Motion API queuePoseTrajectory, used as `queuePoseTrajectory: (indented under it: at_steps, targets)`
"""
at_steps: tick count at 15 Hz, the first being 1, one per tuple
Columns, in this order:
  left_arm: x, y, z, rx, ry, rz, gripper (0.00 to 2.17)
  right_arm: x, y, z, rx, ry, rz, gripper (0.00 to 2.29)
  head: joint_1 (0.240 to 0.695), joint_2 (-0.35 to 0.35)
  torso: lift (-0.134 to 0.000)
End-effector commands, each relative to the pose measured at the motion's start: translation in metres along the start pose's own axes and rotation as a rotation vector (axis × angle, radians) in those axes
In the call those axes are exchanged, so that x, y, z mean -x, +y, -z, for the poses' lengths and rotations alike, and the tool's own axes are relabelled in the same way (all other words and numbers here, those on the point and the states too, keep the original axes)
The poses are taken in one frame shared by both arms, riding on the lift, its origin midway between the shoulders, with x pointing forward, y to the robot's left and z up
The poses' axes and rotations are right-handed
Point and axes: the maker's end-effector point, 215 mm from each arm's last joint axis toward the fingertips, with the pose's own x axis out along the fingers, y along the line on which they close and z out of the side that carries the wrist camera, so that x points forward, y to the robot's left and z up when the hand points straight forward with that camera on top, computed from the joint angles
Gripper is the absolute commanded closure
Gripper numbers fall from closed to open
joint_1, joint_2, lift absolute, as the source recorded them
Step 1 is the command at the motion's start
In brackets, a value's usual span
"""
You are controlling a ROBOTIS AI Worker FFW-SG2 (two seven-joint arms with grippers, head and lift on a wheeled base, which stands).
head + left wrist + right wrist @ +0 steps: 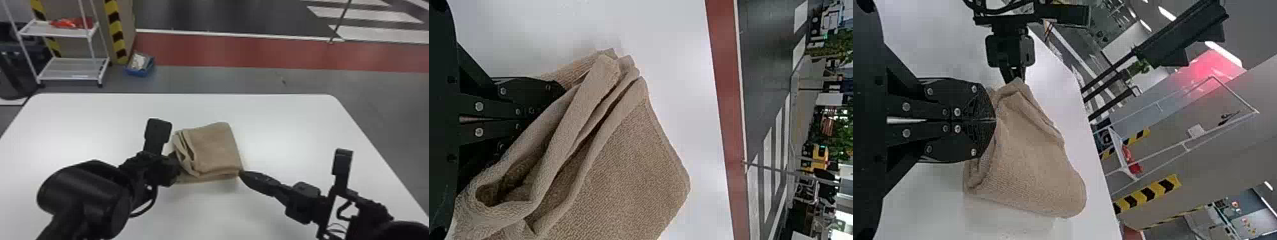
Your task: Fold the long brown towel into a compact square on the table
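The counter spreads beneath and around the brown towel, a thick squarish stack. Left of its centre, the left fingers nip loose folds, presumably steadying the layers; at its near right corner, the right fingers pinch cloth, probably to square it.

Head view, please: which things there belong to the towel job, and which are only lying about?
For the job:
- brown towel, partly folded
- white table under it
- left gripper, at the towel's left side
- right gripper, at its near right corner

Only about:
- white shelf rack
- red items on its upper shelf
- blue box on the floor
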Motion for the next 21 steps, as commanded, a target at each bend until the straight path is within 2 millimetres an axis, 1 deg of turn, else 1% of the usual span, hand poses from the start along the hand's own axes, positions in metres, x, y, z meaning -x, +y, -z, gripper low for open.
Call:
queuePoseTrajectory:
  at_steps: [1, 3, 4, 6, 8, 10, 12, 13, 15, 16, 17, 18, 20, 21]
  targets:
    - [-0.001, -0.001, 0.0, 0.003, -0.002, 0.004, 2.0, 0.002, -0.01, 0.014, 0.004, 0.029, 0.032, 2.19, 0.695, -0.116, -0.128]
    - [0.0, -0.002, -0.001, 0.006, -0.004, 0.005, 2.0, 0.0, -0.018, 0.021, 0.006, 0.041, 0.05, 2.19, 0.695, -0.121, -0.128]
    - [0.0, -0.001, -0.003, 0.007, -0.007, 0.006, 2.0, -0.004, -0.026, 0.025, 0.0, 0.052, 0.061, 2.19, 0.695, -0.124, -0.128]
    - [0.001, -0.001, -0.002, 0.007, -0.005, 0.007, 2.0, -0.011, -0.035, 0.029, -0.018, 0.06, 0.062, 2.19, 0.695, -0.129, -0.128]
    - [0.001, -0.004, 0.001, 0.006, 0.001, 0.01, 2.0, -0.021, -0.038, 0.032, -0.022, 0.073, 0.058, 2.19, 0.695, -0.129, -0.128]
    - [0.001, -0.006, 0.002, 0.005, 0.002, 0.013, 2.0, -0.032, -0.038, 0.034, -0.026, 0.08, 0.055, 2.19, 0.695, -0.125, -0.128]
    - [0.002, -0.006, 0.003, 0.003, 0.005, 0.013, 2.0, -0.042, -0.04, 0.032, -0.026, 0.078, 0.061, 2.19, 0.695, -0.118, -0.128]
    - [0.004, -0.006, -0.003, 0.002, -0.007, 0.016, 2.0, -0.046, -0.041, 0.034, -0.026, 0.086, 0.065, 2.19, 0.695, -0.114, -0.128]
    - [0.009, -0.009, -0.005, 0.01, -0.012, 0.025, 2.0, -0.052, -0.046, 0.03, -0.021, 0.072, 0.071, 2.19, 0.695, -0.108, -0.128]
    - [0.013, -0.01, -0.013, 0.013, -0.025, 0.03, 2.0, -0.054, -0.05, 0.025, -0.018, 0.063, 0.08, 2.19, 0.695, -0.105, -0.128]
    - [0.015, -0.011, -0.006, 0.014, -0.001, 0.032, 2.0, -0.055, -0.056, 0.021, -0.016, 0.057, 0.092, 2.19, 0.695, -0.104, -0.128]
    - [0.017, -0.014, -0.009, 0.014, -0.008, 0.04, 2.0, -0.057, -0.061, 0.016, -0.013, 0.05, 0.102, 2.19, 0.695, -0.105, -0.128]
    - [0.028, -0.012, -0.011, 0.026, -0.023, 0.045, 2.0, -0.059, -0.068, 0.009, -0.014, 0.041, 0.108, 2.19, 0.695, -0.112, -0.128]
    - [0.032, -0.016, -0.015, 0.023, -0.03, 0.053, 2.0, -0.06, -0.074, 0.005, -0.015, 0.042, 0.115, 2.19, 0.695, -0.112, -0.128]
